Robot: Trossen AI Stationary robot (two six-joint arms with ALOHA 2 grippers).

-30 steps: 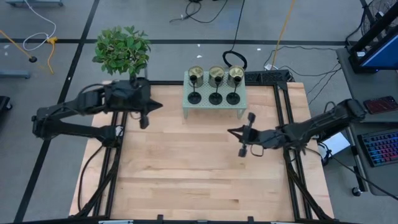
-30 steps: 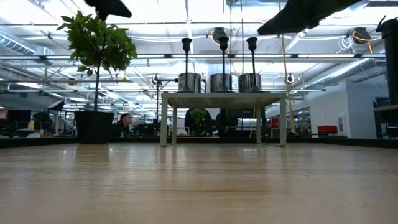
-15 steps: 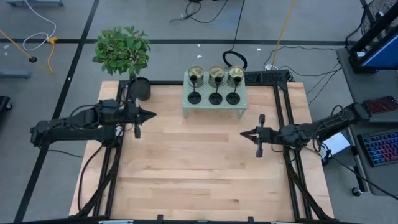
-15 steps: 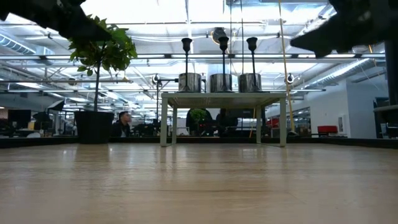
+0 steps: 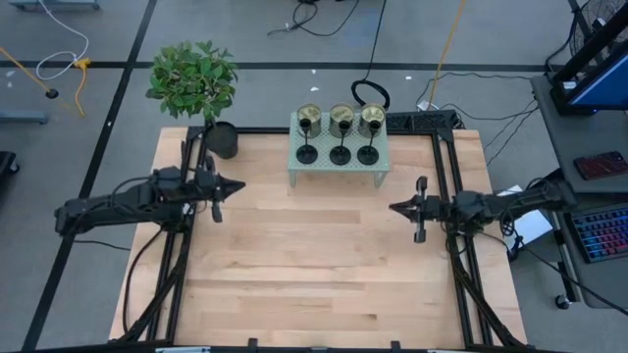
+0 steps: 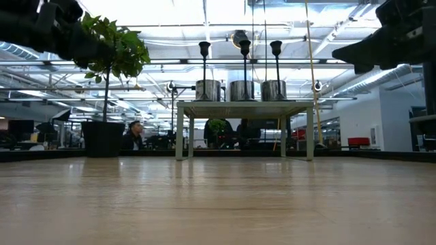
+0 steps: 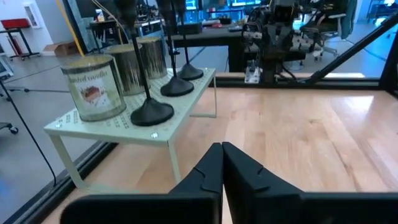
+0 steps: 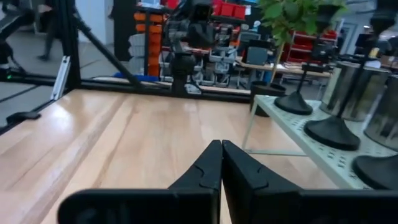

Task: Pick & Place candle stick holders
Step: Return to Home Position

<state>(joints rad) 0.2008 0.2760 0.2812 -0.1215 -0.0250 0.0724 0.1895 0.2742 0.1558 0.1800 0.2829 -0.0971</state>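
Three candle stick holders (image 5: 340, 153) and three brass cups fill the shelf (image 5: 334, 172); left fingers (image 7: 208, 174), right fingers (image 8: 208, 168) closed, empty.

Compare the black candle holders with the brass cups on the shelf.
The black candle holders are tall and thin-stemmed; the brass cups are squat cylinders. The black ones fill the shelf's front row, the brass ones the back row. Both: three, upright, in line.
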